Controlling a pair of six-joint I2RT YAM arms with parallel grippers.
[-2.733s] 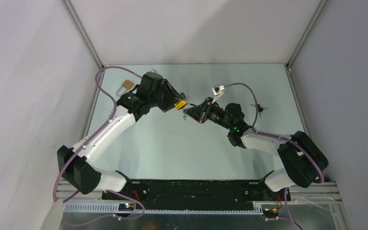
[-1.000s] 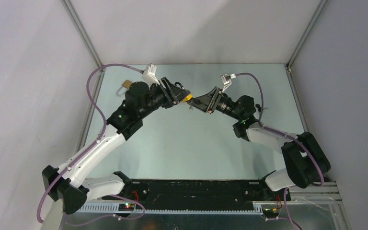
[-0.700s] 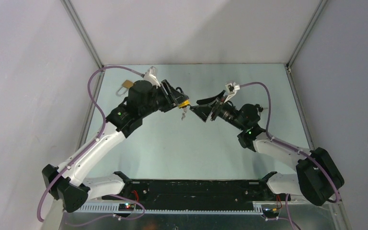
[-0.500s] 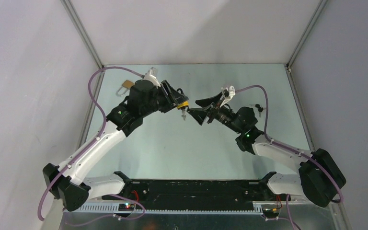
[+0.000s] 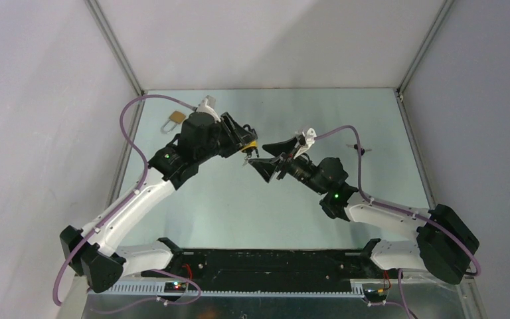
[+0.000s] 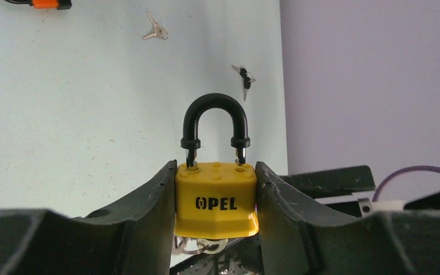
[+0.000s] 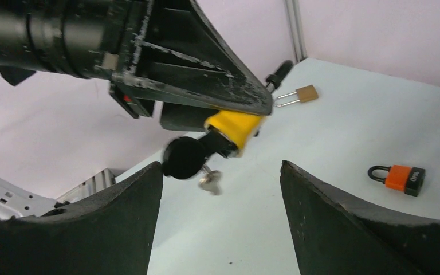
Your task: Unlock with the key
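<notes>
A yellow padlock (image 6: pixel 216 200) with a black shackle (image 6: pixel 215 123) is clamped by its sides in my left gripper (image 6: pixel 216 167), held up above the table. The shackle stands raised, with bare metal showing on both legs. A black-headed key (image 7: pixel 183 157) sticks out of the padlock's (image 7: pixel 234 126) underside, and a small silver key (image 7: pixel 209 182) dangles from its ring. My right gripper (image 7: pixel 220 166) is open just short of the key head, touching nothing. In the top view the left gripper (image 5: pixel 247 141) and the right gripper (image 5: pixel 257 154) face each other closely.
An orange padlock (image 7: pixel 404 176) and a brass padlock (image 7: pixel 301 94) lie on the table. The brass padlock (image 5: pixel 174 118) is at the back left, behind my left arm. Loose silver keys (image 6: pixel 155 33) and black-headed keys (image 6: pixel 244 77) lie toward the right wall.
My right gripper has opened, let go of the key and moved up a little. The key stays in the padlock. My left gripper has kept its grip and barely moved.
</notes>
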